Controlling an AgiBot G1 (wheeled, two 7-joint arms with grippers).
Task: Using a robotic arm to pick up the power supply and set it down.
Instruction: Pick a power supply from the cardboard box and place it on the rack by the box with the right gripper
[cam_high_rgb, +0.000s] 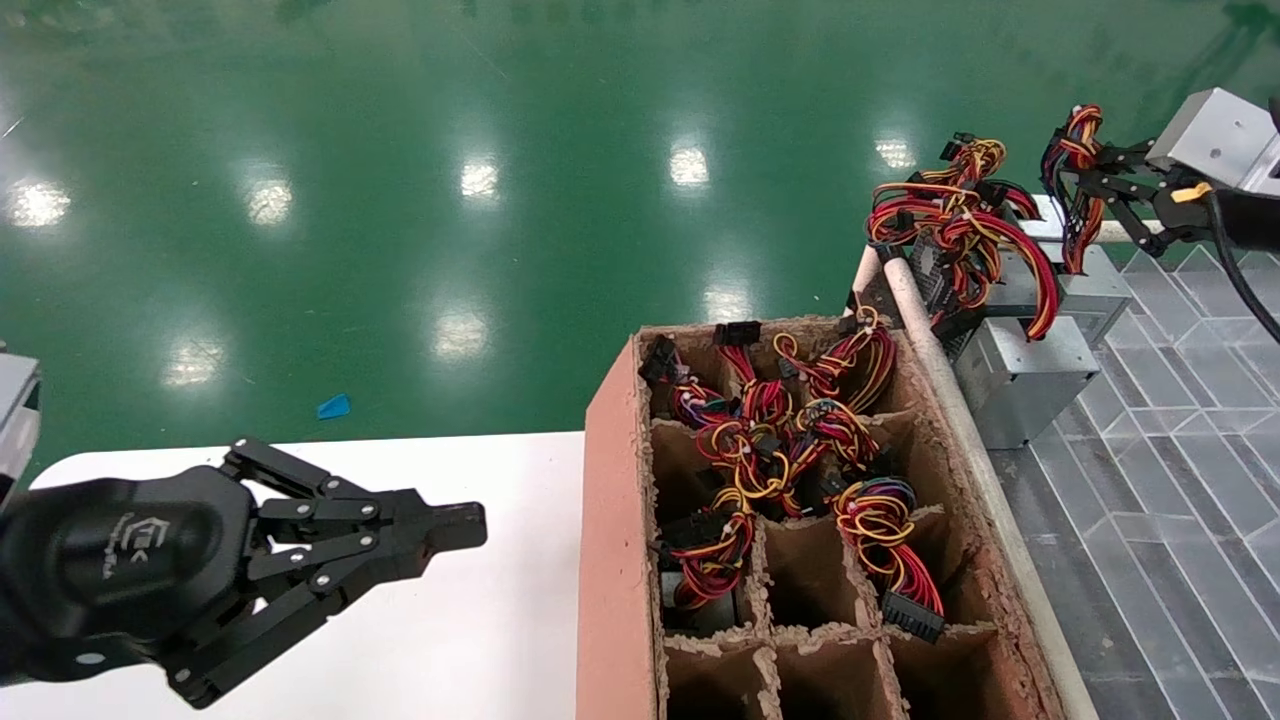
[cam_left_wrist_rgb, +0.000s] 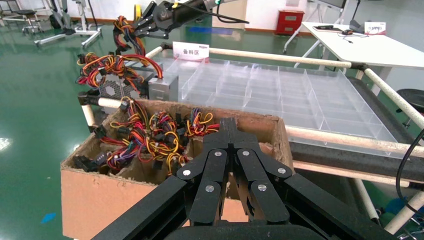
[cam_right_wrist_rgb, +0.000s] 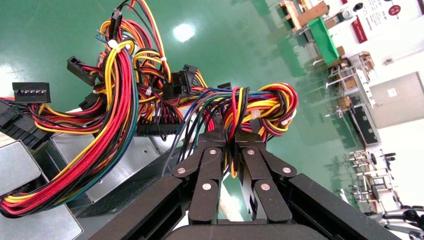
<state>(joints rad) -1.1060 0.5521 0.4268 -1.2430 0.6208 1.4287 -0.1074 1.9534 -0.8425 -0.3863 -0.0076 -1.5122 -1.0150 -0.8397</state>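
Head view: the right hand (cam_high_rgb: 1085, 185) is seen at the far right, raised over the far corner of a clear divided tray (cam_high_rgb: 1180, 400), its fingers clamped on a wire bundle (cam_high_rgb: 1070, 150). That bundle trails from the power supply (cam_high_rgb: 1085, 285), a grey metal box resting at the tray's far edge beside a second grey box (cam_high_rgb: 1020, 380) draped in red and yellow wires. A cardboard crate (cam_high_rgb: 610, 520) full of cables is set between tray and white desk (cam_high_rgb: 480, 620). The left hand (cam_high_rgb: 470, 525) is held over the desk, fingers pressed together, empty.
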